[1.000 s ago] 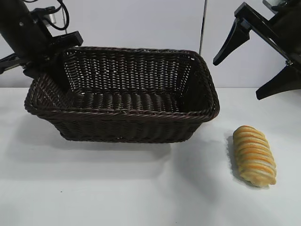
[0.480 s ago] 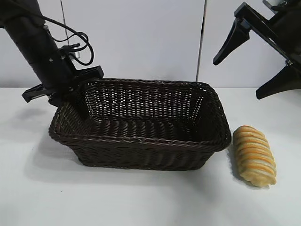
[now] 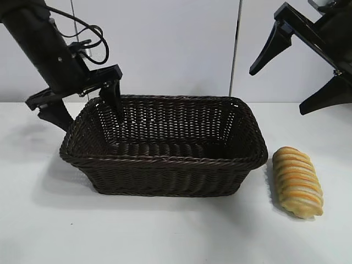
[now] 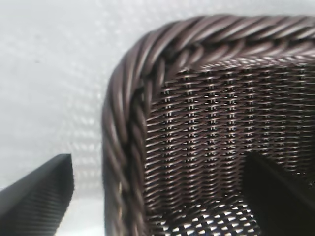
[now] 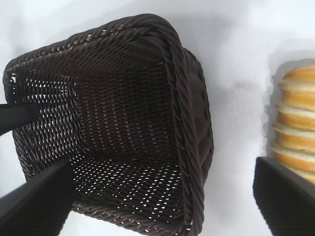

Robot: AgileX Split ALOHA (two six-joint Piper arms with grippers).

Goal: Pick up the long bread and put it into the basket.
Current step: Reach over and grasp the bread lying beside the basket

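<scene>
Behind the basket [image 3: 165, 159] wall, one spread left gripper [image 3: 88, 107] finger; right jaws spread.

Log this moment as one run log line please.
left end effector: open, straddling basket corner rim | right end effector: open, raised above long bread | long bread: on table beside basket, not yet picked

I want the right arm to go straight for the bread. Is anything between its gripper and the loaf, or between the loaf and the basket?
Nothing visible. The right gripper hangs open above the bread, with only bare table between the bread and the basket.
</scene>
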